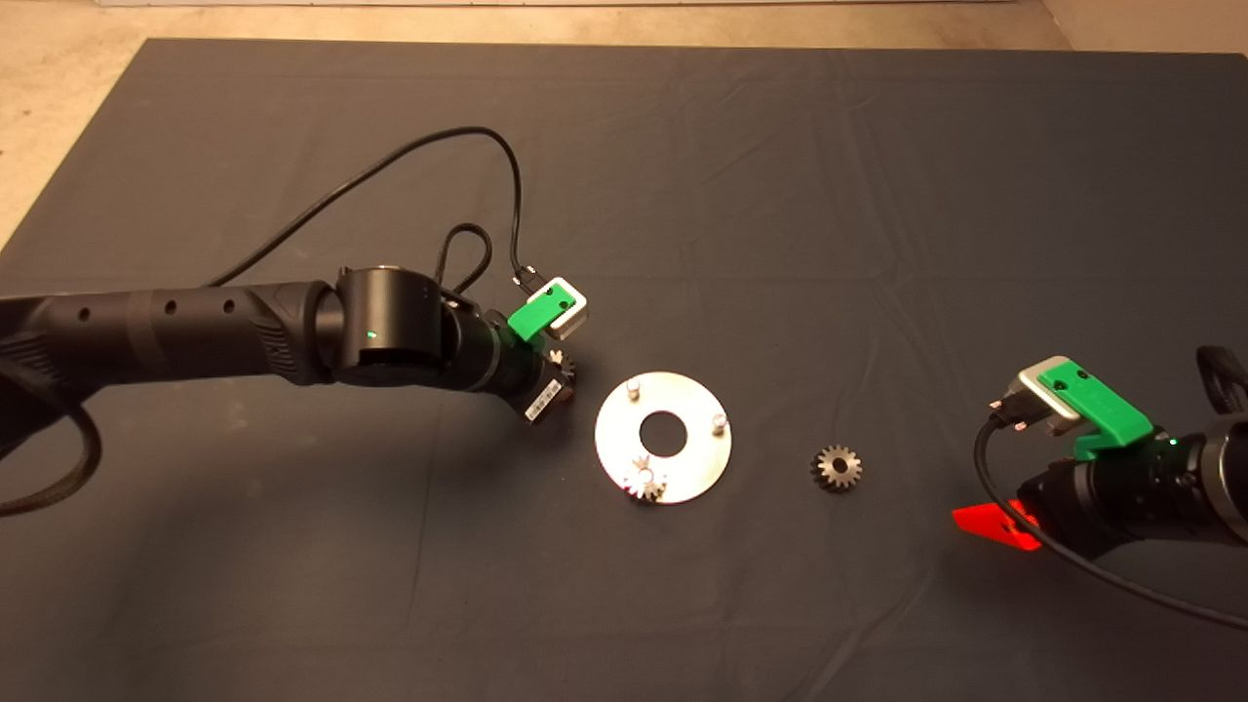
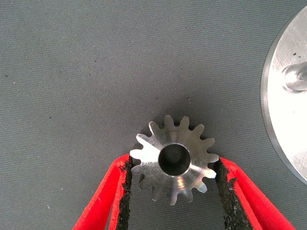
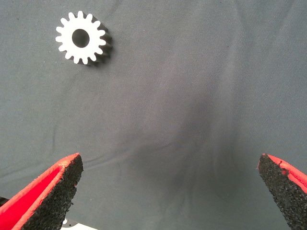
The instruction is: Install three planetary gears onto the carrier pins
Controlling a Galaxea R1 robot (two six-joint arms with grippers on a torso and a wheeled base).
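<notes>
Gripping gear two at the left gripper, one gear seated, one loose

Left gripper point(image 2: 172, 191) is closed down on a planetary gear point(image 2: 173, 159). In the left wrist view I see both black pads touching the teeth on opposite sides, gear sitting between the red fingers point(image 2: 103, 201) near their tips, bore facing the camera. Mat point(image 2: 96, 72) is directly behind it; I can't tell whether the gear is lifted or resting on the mat. From the head view only a few of that gear's teeth point(image 1: 561, 361) peek out past the wrist.

Round plate point(image 1: 697, 458) lies just beyond the left gripper's tips, near but not touching. Its edge and one bare carrier pin point(image 2: 295, 79) show at the side of the left wrist view.

Pins on the plate, relative to the left gripper:
- nearest pin point(image 1: 632, 389): bare
- far pin point(image 1: 719, 423), across the central hole: bare
- third pin, off to the side: carries a seated gear point(image 1: 647, 480), which overhangs the plate rim a bit

Right gripper point(image 1: 994, 524) sits low over the mat, well apart from the plate. Its jaws are spread wide with nothing between them, just bare mat in the right wrist view, pads point(image 3: 53, 196) far apart.

Third gear point(image 3: 81, 38) lies flat on the mat ahead of the right gripper's tips and off toward one finger, clear of both pads. In the head view that loose gear point(image 1: 837, 467) lies between the right gripper and the plate, closer to the plate, touching neither.
</notes>
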